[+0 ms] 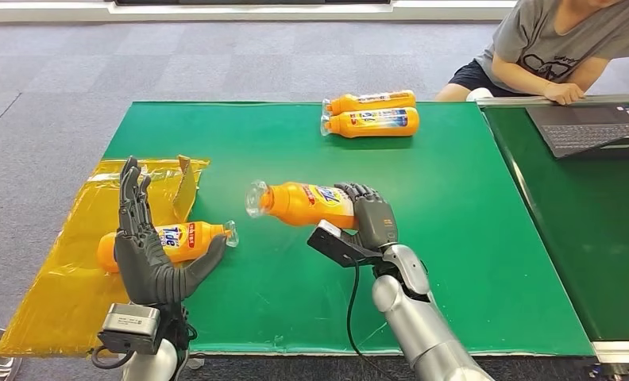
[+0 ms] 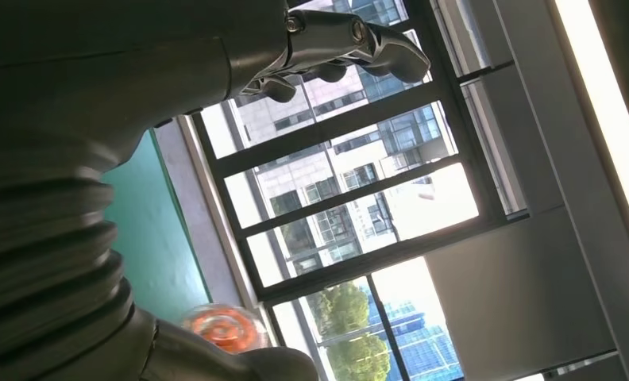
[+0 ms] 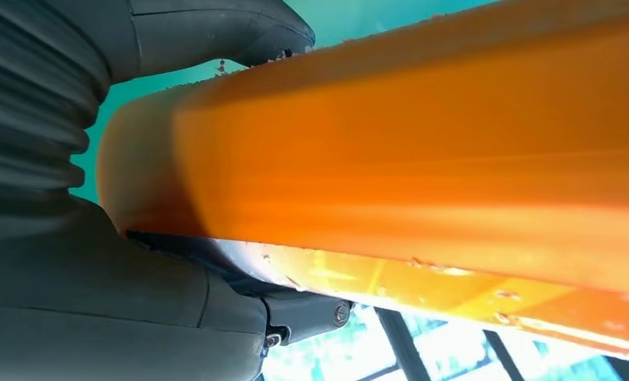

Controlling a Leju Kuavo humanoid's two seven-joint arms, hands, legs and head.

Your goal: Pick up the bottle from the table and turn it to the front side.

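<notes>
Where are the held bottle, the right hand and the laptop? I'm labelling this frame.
held bottle point(image 1: 305, 203): head view, on its orange body.
right hand point(image 1: 372, 218): head view, on the hand's dark back.
laptop point(image 1: 593, 133): head view, on its keyboard.
</notes>
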